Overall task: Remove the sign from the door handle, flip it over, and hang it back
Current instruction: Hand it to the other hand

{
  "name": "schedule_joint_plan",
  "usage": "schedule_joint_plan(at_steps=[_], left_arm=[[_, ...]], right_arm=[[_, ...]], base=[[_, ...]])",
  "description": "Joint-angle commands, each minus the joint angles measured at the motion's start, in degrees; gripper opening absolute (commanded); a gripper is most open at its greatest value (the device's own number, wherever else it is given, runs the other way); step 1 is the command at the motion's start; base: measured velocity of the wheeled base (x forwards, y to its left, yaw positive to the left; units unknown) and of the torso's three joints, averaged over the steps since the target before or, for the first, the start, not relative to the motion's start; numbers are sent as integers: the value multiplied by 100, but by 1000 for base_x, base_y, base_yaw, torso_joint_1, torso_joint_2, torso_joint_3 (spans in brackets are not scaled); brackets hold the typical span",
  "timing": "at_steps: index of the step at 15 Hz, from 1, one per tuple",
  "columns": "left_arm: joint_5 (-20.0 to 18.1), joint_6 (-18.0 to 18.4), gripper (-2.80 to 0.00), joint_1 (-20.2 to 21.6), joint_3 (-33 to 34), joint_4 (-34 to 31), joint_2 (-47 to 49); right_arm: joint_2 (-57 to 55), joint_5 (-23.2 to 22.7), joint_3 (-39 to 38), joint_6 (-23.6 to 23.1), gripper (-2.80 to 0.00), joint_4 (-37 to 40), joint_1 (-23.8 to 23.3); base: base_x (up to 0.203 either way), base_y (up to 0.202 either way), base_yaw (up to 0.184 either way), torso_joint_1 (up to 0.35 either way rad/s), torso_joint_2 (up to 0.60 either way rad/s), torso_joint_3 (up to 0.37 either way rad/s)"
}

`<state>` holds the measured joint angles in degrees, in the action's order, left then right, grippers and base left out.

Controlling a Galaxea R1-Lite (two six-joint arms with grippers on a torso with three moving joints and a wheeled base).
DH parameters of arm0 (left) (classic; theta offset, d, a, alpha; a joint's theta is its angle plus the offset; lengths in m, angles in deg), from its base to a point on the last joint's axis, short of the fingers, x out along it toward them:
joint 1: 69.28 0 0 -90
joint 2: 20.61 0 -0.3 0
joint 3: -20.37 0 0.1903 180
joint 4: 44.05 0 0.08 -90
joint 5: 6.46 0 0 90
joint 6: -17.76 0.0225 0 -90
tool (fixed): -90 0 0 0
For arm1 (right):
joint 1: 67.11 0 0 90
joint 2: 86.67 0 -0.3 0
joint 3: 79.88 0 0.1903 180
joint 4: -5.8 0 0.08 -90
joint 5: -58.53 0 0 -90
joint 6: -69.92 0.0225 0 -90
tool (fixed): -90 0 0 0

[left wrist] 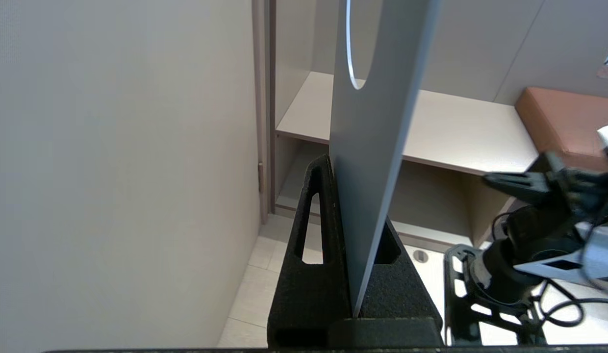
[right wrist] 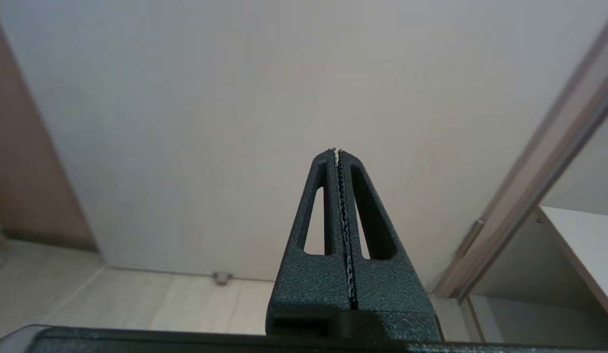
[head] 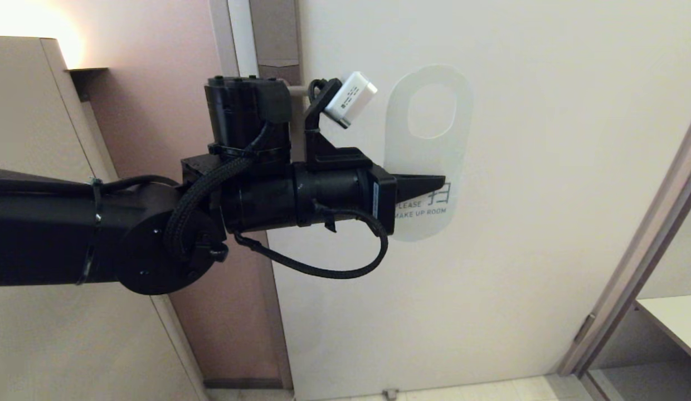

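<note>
The sign [head: 428,150] reads "MAKE UP ROOM"; the left claw [head: 434,182] pinches its lower half, in front of the door [head: 546,167]. The right claw [right wrist: 337,152] is closed, empty.

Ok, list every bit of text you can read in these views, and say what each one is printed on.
"LEASE" with "MAKE UP ROOM" below: on the white face of the sign, held by the left gripper, which covers the first letter.
A large character above those words: "扫".
Dark print on the white block atop the left wrist: too small to read.

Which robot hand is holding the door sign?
The left gripper. Its fingers pinch the white sign in front of the door. The right gripper is shut on nothing, pointing at the bare door.
</note>
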<state>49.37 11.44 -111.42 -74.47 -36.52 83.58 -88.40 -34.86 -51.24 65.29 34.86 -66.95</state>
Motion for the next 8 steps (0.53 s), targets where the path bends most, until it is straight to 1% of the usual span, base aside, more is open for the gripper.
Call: schedule_joint_plan(at_steps=[1,2,5,6,7,8], left_arm=[[-20,-9,-280,48,-7,83,85],[-28,-9,-280,57,-7,101,85],[-281,0,-280,100,-7,109,85],[-301,0,-280,100,-7,127,85],[-305,-9,-280,100,-16,127,85],[-310,-9,-280,100,-25,127,101]], right_arm=[[-549,-40,247,9,-280,-5,15],[-886,-53,426,44,-280,-12,57],[-1986,-82,1137,186,-280,-25,289],[-2291,-143,1333,199,-280,-28,332],[-2571,-342,1572,212,-280,-27,359],[-2838,-742,1810,219,-280,-26,374]], base=[[0,0,0,0,0,0],[0,0,0,0,0,0],[0,0,0,0,0,0],[0,0,0,0,0,0],[0,0,0,0,0,0],[0,0,0,0,0,0]])
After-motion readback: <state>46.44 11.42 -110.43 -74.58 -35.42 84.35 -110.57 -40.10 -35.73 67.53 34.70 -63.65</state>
